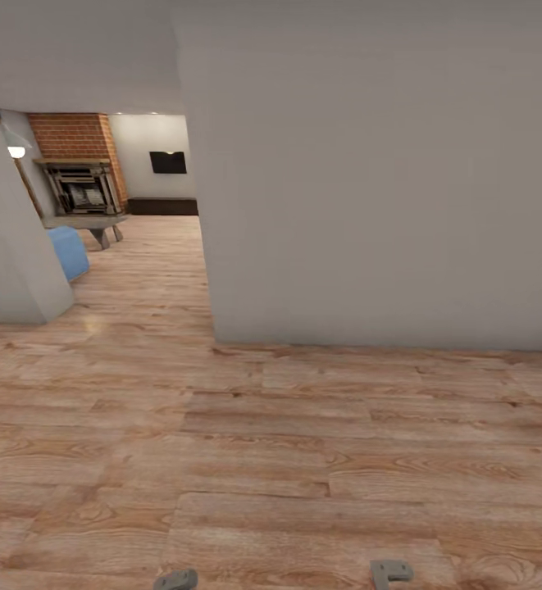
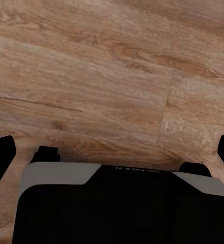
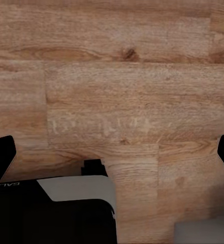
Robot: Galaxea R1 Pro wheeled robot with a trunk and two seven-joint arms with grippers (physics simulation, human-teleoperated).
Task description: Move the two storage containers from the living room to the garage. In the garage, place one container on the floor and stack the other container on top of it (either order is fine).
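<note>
The two storage containers and the garage are out of view. I stand on light wood-plank flooring [image 1: 271, 459] in a passage. Far ahead on the left, an opening leads into the living room [image 1: 152, 238], with its dark fireplace [image 1: 82, 187] and a blue sofa [image 1: 69, 251]. In the left wrist view my left gripper [image 2: 113, 152] hangs open over the planks, its dark fingertips [image 2: 1, 158] far apart with nothing between them. My right gripper [image 3: 113, 155] is open and empty over the floor in the same way.
A large pale wall [image 1: 377, 205] blocks the way straight ahead and to the right. Another wall corner [image 1: 16, 270] juts in at the left. Between them the passage runs to a brick chimney [image 1: 74, 135]. My dark base [image 2: 117, 208] sits under the grippers.
</note>
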